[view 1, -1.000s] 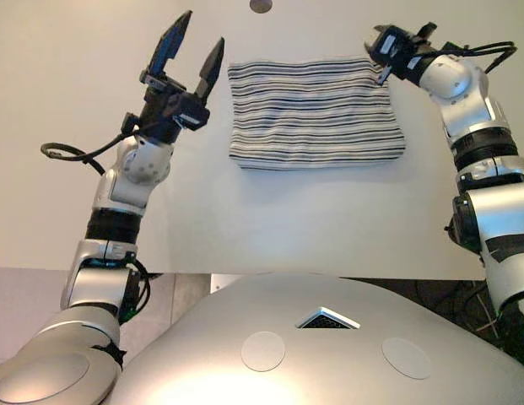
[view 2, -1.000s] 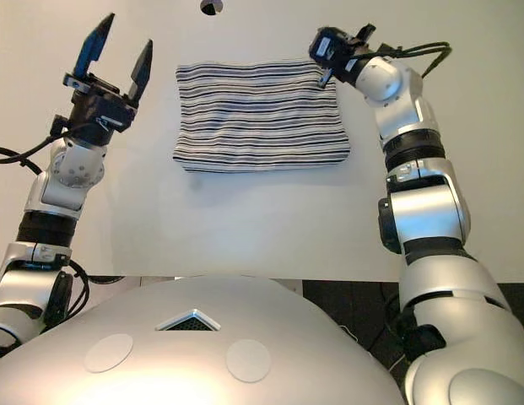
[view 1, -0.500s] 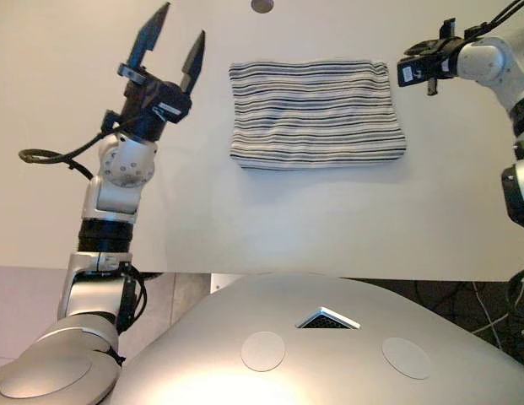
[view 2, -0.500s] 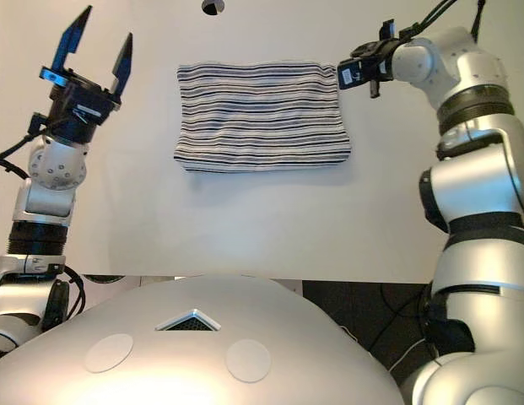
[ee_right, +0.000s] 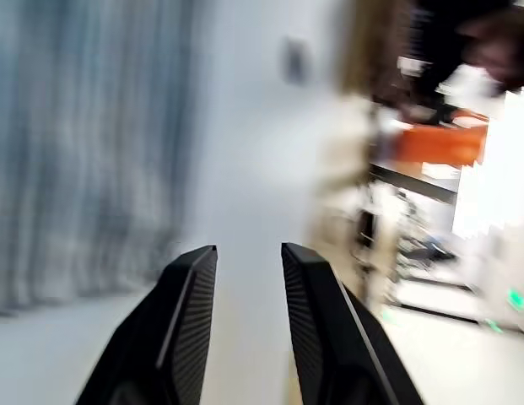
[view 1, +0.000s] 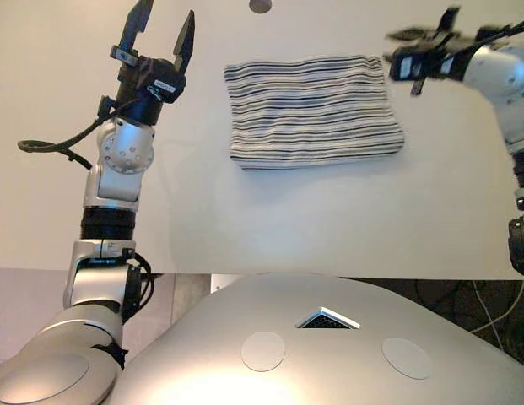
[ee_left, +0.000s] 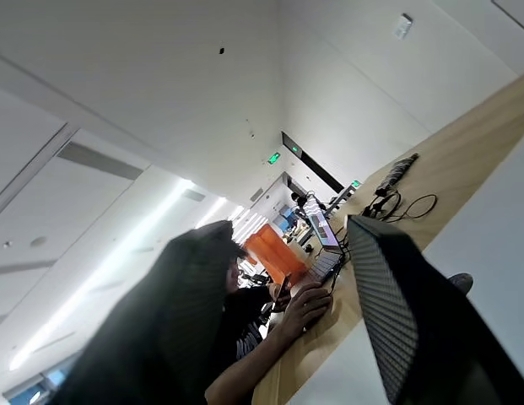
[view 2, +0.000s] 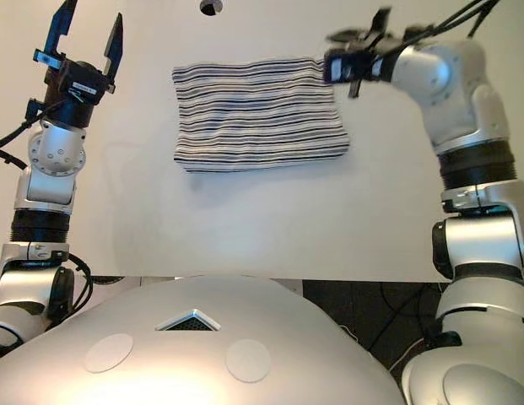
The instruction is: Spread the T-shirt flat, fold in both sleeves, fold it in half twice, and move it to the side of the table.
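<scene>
The striped T-shirt [view 1: 312, 110] lies folded into a compact rectangle on the far middle of the white table [view 1: 287, 219]. My left gripper [view 1: 164, 21] is raised left of the shirt, open, pointing away from me, with nothing between its fingers [ee_left: 177, 321]. My right gripper [view 2: 356, 42] hovers just off the shirt's far right corner, apart from the cloth. In the right wrist view its two black fingers [ee_right: 190, 321] stand a little apart with nothing held, and the shirt's stripes [ee_right: 76, 152] show blurred to one side.
A small dark round hole [view 1: 261, 5] sits in the table just beyond the shirt. Bare tabletop runs left, right and in front of the shirt down to the table's near edge [view 1: 329, 275].
My right gripper has come off the shirt's far right corner and lifted, the arm swinging outward. My left gripper has risen and drifted left, farther from the shirt. The shirt lies as before.
</scene>
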Robot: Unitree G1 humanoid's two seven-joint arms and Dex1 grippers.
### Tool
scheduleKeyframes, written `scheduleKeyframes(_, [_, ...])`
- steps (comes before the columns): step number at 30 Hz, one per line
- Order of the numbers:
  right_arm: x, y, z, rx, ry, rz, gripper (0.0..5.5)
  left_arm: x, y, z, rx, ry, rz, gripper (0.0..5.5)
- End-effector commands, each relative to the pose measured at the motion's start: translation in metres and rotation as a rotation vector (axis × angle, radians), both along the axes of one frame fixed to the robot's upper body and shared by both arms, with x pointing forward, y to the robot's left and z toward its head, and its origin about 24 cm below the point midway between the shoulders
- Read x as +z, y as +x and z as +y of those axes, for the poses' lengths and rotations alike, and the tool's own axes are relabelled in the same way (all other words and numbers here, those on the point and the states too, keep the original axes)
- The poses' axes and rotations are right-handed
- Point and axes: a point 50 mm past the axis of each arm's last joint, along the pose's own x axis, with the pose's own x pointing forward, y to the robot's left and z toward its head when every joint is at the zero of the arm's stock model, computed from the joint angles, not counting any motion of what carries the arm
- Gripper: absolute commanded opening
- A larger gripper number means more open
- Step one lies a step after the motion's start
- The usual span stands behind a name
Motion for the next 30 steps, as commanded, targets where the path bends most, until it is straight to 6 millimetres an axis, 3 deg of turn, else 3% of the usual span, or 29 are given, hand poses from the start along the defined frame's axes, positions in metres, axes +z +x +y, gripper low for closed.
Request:
scheduleKeyframes(1, [0.007, -0.005, -0.020, -0.050, -0.109, -0.003, 1.44, 0.000, -0.002, 0.002, 0.009, -0.028, -0.005, 2.48])
scheduleKeyframes(3, [0.013, -0.001, -0.014, -0.026, -0.146, -0.027, 1.44, 0.001, -0.001, 0.003, 0.008, -0.026, -0.009, 2.48])
scheduleKeyframes(6, [0.010, 0.010, 0.013, 0.037, -0.104, -0.038, 1.44, 0.004, -0.001, 0.002, 0.002, -0.024, -0.022, 2.48])
scheduleKeyframes(11, [-0.025, 0.029, 0.067, 0.151, -0.040, -0.028, 1.44, 0.007, 0.000, -0.002, -0.019, -0.033, -0.029, 2.48])
scheduleKeyframes(13, [-0.036, 0.038, 0.074, 0.150, -0.066, -0.039, 1.44, 0.006, -0.002, -0.006, -0.035, -0.049, -0.027, 2.48])
scheduleKeyframes(16, [-0.054, 0.045, 0.070, 0.134, -0.157, -0.007, 1.44, 0.007, -0.007, -0.012, -0.057, -0.081, -0.030, 2.48])
scheduleKeyframes(19, [-0.066, 0.044, 0.051, 0.121, -0.301, 0.048, 1.44, 0.013, -0.009, -0.012, -0.067, -0.094, -0.036, 2.48])
scheduleKeyframes(24, [-0.060, 0.040, 0.011, 0.120, -0.523, 0.187, 1.44, 0.022, -0.006, 0.001, -0.027, -0.088, -0.036, 2.48])
scheduleKeyframes(26, [-0.061, 0.036, 0.004, 0.129, -0.551, 0.239, 1.44, 0.025, -0.004, 0.007, -0.001, -0.097, -0.038, 2.48])
scheduleKeyframes(30, [-0.082, 0.018, -0.005, 0.180, -0.589, 0.369, 1.44, 0.027, -0.002, 0.011, 0.023, -0.104, -0.032, 2.48])
